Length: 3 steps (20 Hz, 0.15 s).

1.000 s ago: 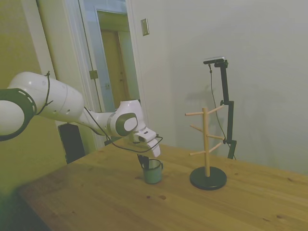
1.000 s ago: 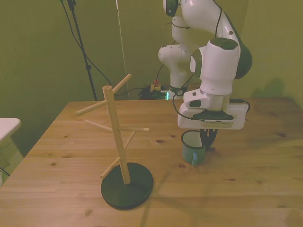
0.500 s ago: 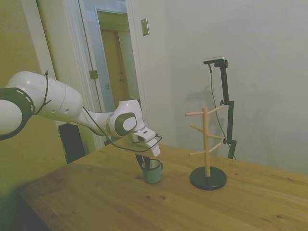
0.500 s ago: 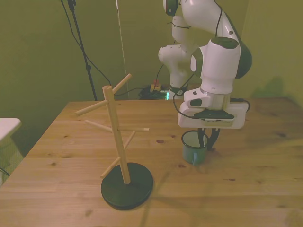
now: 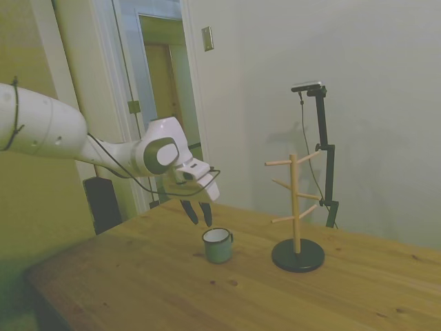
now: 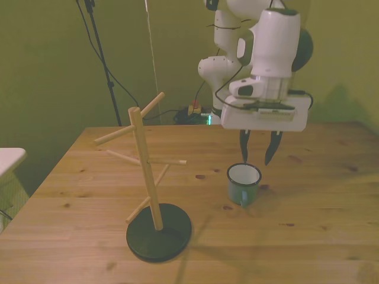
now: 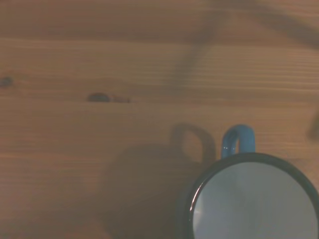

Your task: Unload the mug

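Side view: the mug [image 5: 218, 245] stands upright on the wooden surface [image 5: 138, 283], at about 9 o'clock from the wooden mug tree [image 5: 296, 207], near it but clearly apart. None of the tree's pegs carries anything. The pincer [image 5: 198, 213] hangs above the mug toward 10 o'clock, its two dark fingers spread apart and holding nothing, with a clear gap of air between fingertips and rim.

Front view: the mug [image 6: 243, 183] sits at roughly 3 o'clock from the mug tree [image 6: 148, 177], its white inside facing up. The pincer [image 6: 256, 147] is directly above and slightly behind it, at 12 o'clock, jaws wide and empty. Judging from this, the mug is already off the tree and set down, so the unloading looks essentially done.

Wrist view: the mug's dark rim and white interior [image 7: 254, 199] fill one corner, the small blue handle [image 7: 238, 140] pointing away over bare wood. It is soft in focus.

The risks from here are small. If the arm swings sideways while low, a fingertip could clip the rim and tip or skid the light mug. A sweep toward the tree could also catch a peg and rock the stand.
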### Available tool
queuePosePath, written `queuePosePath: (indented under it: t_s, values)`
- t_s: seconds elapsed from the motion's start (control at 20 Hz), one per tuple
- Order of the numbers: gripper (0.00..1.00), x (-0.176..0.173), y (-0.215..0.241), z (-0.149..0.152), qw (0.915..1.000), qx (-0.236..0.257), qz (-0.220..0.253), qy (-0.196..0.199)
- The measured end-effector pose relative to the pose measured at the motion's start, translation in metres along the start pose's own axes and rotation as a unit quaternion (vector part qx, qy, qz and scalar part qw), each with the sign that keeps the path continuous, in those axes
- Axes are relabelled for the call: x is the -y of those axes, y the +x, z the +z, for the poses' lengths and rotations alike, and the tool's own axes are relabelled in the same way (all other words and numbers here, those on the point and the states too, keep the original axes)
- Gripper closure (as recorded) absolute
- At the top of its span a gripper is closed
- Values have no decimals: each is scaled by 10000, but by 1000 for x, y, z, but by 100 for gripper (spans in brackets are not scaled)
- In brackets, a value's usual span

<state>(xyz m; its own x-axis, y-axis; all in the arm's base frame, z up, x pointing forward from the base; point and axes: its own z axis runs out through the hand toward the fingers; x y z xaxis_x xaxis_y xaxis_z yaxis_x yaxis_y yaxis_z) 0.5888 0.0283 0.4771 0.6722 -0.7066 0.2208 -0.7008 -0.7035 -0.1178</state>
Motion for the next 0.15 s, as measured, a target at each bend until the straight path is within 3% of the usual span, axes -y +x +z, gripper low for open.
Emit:
queuePosePath:
  t_s: [0.15]
  values:
    - [0, 14, -36, -25, 9998, 87, -67, 171]
